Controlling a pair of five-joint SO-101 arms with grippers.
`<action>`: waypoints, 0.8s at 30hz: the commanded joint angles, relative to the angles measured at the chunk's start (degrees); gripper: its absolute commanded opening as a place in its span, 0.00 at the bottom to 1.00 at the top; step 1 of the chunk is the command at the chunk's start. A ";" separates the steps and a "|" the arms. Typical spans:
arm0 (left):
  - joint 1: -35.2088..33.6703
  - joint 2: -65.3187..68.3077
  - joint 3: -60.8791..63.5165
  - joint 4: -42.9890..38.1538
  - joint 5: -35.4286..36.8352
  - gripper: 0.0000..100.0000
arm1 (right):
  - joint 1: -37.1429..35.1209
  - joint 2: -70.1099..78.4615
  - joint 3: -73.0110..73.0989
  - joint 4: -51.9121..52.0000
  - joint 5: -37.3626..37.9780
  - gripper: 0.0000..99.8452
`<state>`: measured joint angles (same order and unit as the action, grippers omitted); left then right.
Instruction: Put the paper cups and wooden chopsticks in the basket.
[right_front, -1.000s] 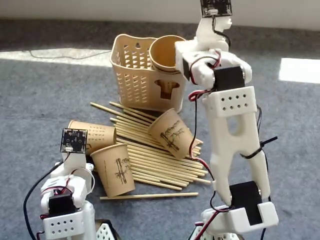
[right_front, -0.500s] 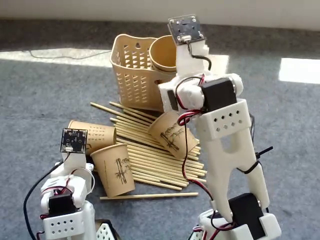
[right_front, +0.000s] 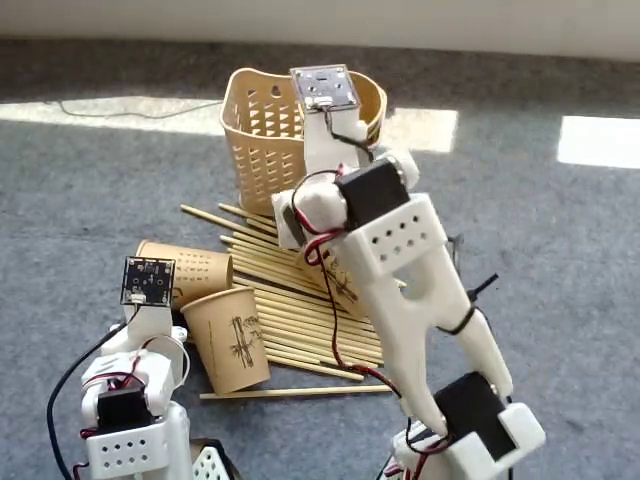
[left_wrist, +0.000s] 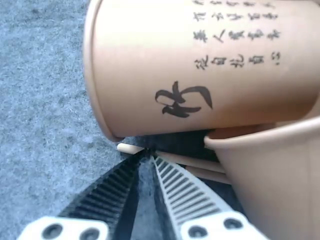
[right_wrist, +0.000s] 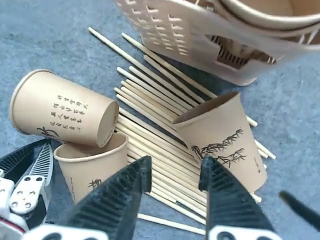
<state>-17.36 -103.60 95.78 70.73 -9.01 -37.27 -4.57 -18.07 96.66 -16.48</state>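
Observation:
Three paper cups are on the carpet: one lying on its side (right_wrist: 65, 107), one lying (right_wrist: 92, 165) beside it, one tilted (right_wrist: 220, 132) on the pile of wooden chopsticks (right_wrist: 155, 130). My right gripper (right_wrist: 176, 167) hangs open above the chopsticks, between the second and the tilted cup. More cups (right_wrist: 260, 12) sit in the beige basket (right_wrist: 200, 30). My left gripper (left_wrist: 148, 155) is shut and empty, low on the carpet, its tips at the rim of the first cup (left_wrist: 200, 65) and touching a chopstick end (left_wrist: 130, 148).
In the high view the basket (right_front: 262, 150) stands behind the chopstick pile (right_front: 290, 300), and the right arm (right_front: 400, 260) covers most of the tilted cup. One chopstick (right_front: 300, 392) lies apart near the front. Grey carpet lies open to the left and right.
The right arm has swung from above the basket leftward and down over the chopsticks. The left arm and the cups on the carpet have not moved.

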 joint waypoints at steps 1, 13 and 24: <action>-0.84 -0.48 0.57 -0.97 -0.09 0.02 | -0.66 4.79 -0.40 0.48 -6.33 0.17; -0.84 -0.48 0.57 -0.97 -0.09 0.02 | 0.22 14.90 -0.75 -1.54 -15.47 0.17; -0.84 -0.48 0.57 -0.97 -0.09 0.02 | -1.01 14.46 -1.54 1.01 -11.60 0.17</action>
<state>-17.36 -103.60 95.78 70.73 -9.01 -37.27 11.25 -17.98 95.69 -31.25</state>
